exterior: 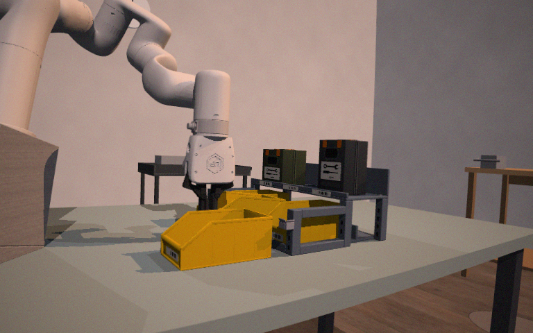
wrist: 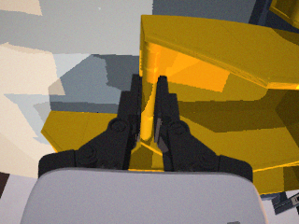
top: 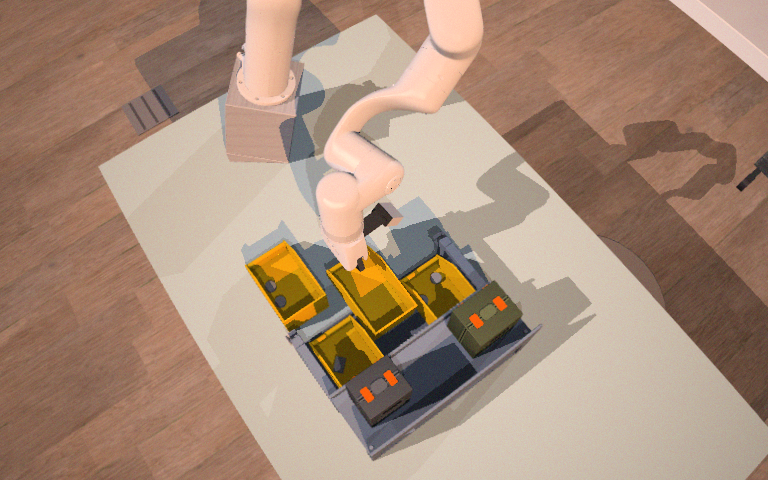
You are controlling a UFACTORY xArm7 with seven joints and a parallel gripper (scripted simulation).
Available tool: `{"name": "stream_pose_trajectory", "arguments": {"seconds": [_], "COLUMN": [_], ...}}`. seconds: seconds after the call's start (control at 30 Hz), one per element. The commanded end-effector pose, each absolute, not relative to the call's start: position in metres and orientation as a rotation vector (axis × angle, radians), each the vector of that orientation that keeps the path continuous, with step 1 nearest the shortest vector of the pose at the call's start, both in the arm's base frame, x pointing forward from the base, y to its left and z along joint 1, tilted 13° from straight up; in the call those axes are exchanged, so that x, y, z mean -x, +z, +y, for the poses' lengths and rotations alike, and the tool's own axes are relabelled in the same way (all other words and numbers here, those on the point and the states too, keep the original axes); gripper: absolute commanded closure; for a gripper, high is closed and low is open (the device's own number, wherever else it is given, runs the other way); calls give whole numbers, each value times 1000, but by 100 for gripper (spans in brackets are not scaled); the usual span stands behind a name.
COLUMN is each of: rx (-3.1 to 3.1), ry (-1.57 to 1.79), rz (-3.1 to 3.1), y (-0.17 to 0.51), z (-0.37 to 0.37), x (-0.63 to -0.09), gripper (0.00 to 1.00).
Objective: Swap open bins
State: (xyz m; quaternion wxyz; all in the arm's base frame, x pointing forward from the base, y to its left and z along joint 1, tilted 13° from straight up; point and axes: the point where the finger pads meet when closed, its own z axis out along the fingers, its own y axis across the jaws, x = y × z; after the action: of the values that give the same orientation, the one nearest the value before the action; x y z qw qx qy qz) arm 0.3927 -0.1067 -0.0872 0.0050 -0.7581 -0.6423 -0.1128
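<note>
My gripper (top: 360, 264) (exterior: 208, 205) (wrist: 149, 90) is shut on the front wall of the empty yellow bin (top: 379, 297) (exterior: 255, 205) (wrist: 196, 35). This bin is in the middle, drawn forward from its place, with its front beyond the neighbouring bins and its rear over the shelf (top: 464, 260) (exterior: 322, 247). It looks raised; its exact height and tilt are hard to tell. The other yellow bin (top: 310, 313) (exterior: 227, 245) (wrist: 77, 128) stands on the table (top: 226, 316) (exterior: 275, 282), left of it in the top view, with dark parts inside.
A yellow bin with a dark part (top: 339, 363) stands at the shelf's left end in the top view. Another yellow bin (top: 453, 288) with parts stands at its right end. A dark case (top: 378, 390) (exterior: 343, 166) and a green case (top: 485, 318) (exterior: 284, 166) stand on the upper board.
</note>
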Motion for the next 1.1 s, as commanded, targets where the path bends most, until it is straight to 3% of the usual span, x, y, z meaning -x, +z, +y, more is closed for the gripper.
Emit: {"name": "stream_pose_trajectory", "arguments": {"seconds": [0.0,1.07], "rx": [2377,2377], "ry": [-357,-357], "rz": [-2013,-2013], "y": [-87,-94], "z": [-106,-98], "x": [-385,-339], "gripper": [100,100]}}
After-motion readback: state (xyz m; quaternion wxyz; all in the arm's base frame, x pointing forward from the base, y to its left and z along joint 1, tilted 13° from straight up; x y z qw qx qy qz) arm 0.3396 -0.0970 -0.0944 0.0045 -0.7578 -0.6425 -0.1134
